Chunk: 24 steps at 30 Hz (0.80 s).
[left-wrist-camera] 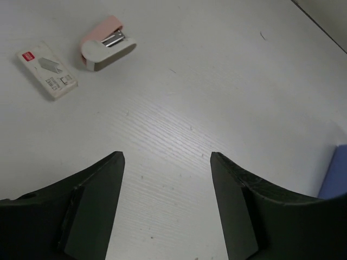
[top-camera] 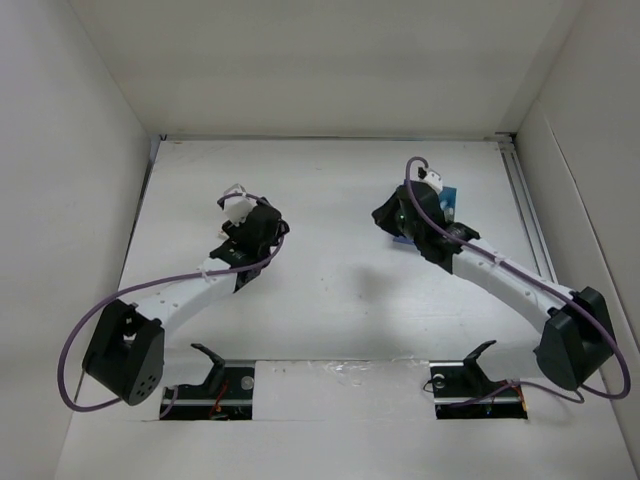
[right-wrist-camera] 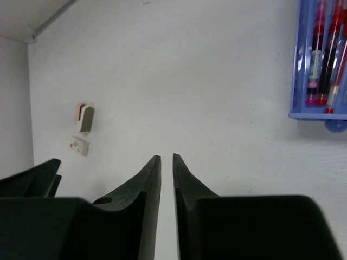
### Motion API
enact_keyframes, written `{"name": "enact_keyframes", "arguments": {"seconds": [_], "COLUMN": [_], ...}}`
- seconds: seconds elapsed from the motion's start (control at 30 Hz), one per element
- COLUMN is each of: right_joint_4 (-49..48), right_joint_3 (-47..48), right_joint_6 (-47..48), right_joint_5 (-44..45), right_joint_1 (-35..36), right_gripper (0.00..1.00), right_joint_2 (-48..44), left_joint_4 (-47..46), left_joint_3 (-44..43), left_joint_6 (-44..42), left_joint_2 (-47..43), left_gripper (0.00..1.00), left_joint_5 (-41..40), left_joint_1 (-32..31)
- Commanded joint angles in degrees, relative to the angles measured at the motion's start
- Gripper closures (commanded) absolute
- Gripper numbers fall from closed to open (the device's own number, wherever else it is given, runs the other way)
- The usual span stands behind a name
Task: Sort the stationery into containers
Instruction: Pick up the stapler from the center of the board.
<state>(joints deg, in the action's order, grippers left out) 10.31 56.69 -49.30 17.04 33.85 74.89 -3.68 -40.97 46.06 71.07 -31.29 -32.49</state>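
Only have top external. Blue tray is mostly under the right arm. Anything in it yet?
Observer: Yes. The right wrist view shows red pens lying in the blue tray.
Operator: What's ahead of the left gripper?
Observer: A pink-and-white stapler and a small white box, lying apart on the table, neither touched.
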Motion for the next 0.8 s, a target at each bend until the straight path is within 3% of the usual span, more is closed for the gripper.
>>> {"name": "enact_keyframes", "arguments": {"seconds": [0.0, 0.27, 0.47, 0.67, 0.77], "right_joint_4": [-4.33, -5.38, -5.91, -5.91, -5.91], "right_joint_3": [-0.79, -1.84, -1.84, -1.84, -1.84], "right_joint_6": [0.43, 0.43, 0.43, 0.43, 0.43], "right_joint_5": [-4.28, -4.21, -4.73, -4.21, -4.21], "right_joint_1": [0.17, 0.70, 0.70, 0.70, 0.70], "right_gripper": [0.79, 0.65, 0.62, 0.61, 0.61], "right_joint_2": [2.09, 1.04, 0.52, 0.52, 0.52], "left_joint_4": [6.14, 5.36, 7.01, 11.33, 8.61], "left_joint_3": [-4.72, -8.15, -14.30, -19.67, -19.67], "left_joint_6": [4.39, 2.28, -4.39, -5.72, -8.17], "left_joint_2": [2.31, 10.14, 16.11, 23.76, 25.43], "left_gripper": [0.37, 0.36, 0.33, 0.33, 0.33], "left_joint_5": [-7.38, 0.26, -2.37, -5.97, -2.14], "left_joint_1": [0.41, 11.21, 11.22, 11.74, 14.02]}}
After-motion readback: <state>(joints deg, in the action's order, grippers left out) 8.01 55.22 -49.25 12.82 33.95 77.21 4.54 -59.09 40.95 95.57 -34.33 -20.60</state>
